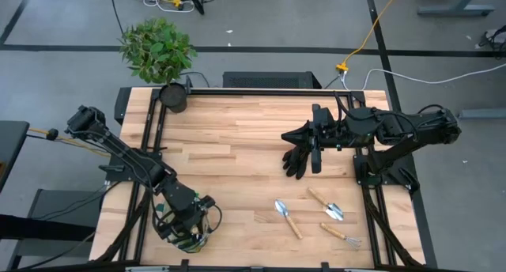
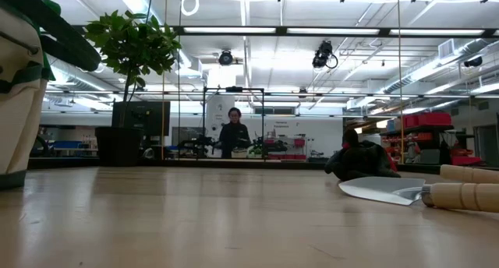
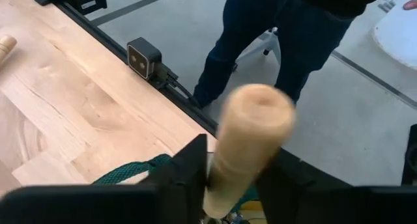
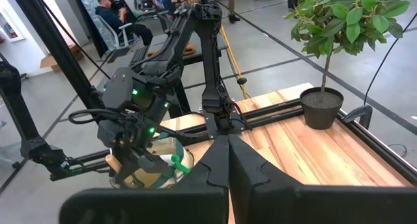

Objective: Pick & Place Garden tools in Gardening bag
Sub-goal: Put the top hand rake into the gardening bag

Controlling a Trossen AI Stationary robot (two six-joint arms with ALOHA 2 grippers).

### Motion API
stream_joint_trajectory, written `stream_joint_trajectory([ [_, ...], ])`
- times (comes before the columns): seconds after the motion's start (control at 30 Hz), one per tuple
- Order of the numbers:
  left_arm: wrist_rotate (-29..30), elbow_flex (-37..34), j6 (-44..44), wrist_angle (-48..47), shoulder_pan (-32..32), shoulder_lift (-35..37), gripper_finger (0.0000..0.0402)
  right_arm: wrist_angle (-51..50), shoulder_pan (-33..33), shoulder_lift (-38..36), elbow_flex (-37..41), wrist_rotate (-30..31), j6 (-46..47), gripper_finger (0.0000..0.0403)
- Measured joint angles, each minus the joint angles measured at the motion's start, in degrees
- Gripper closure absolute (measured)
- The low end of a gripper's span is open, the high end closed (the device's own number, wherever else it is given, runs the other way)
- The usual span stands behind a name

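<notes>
**Wooden handle held over the bag**

A pale wooden-handled tool (image 3: 251, 142) is pinched between the fingers of the left hand (image 1: 183, 217), directly above the gardening bag (image 1: 188, 239), whose green trim lies just below the fingers. If the tool is released while tilted, its handle could be caught on the rim and tipped out onto the surface (image 1: 237, 145). The right hand (image 1: 316, 163) is pressed together, empty, over the black glove (image 1: 296, 159). Three more tools (image 1: 288, 219) are left in front of that glove, well apart from the bag.

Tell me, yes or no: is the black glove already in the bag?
No, the glove lies on the table under the right hand, far from the bag.
</notes>
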State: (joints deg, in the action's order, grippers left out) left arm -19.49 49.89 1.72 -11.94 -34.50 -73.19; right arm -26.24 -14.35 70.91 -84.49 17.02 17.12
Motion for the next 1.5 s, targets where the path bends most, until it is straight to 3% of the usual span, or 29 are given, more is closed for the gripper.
stream_joint_trajectory([
  [0.2, -2.2, 0.0, 0.4, 0.0, 0.0, 0.0, 0.0327, 0.0, 0.0, 0.0, 0.0, 0.0, 0.0, 0.0403],
  [0.7, -3.3, 0.0, 2.4, -0.8, 0.7, 0.2, 0.0326, 0.0, 0.0, 0.0, 0.0, 0.1, 0.0, 0.0403],
  [0.97, -0.4, 4.1, 8.3, -9.7, 1.7, 0.9, 0.0324, 0.0, 0.0, 0.0, 0.0, 0.1, 0.0, 0.0403],
  [1.5, 0.2, 4.3, 9.2, -12.9, 1.7, 0.9, 0.0312, 0.0, 0.0, 0.0, 0.0, 0.0, -0.1, 0.0403],
])
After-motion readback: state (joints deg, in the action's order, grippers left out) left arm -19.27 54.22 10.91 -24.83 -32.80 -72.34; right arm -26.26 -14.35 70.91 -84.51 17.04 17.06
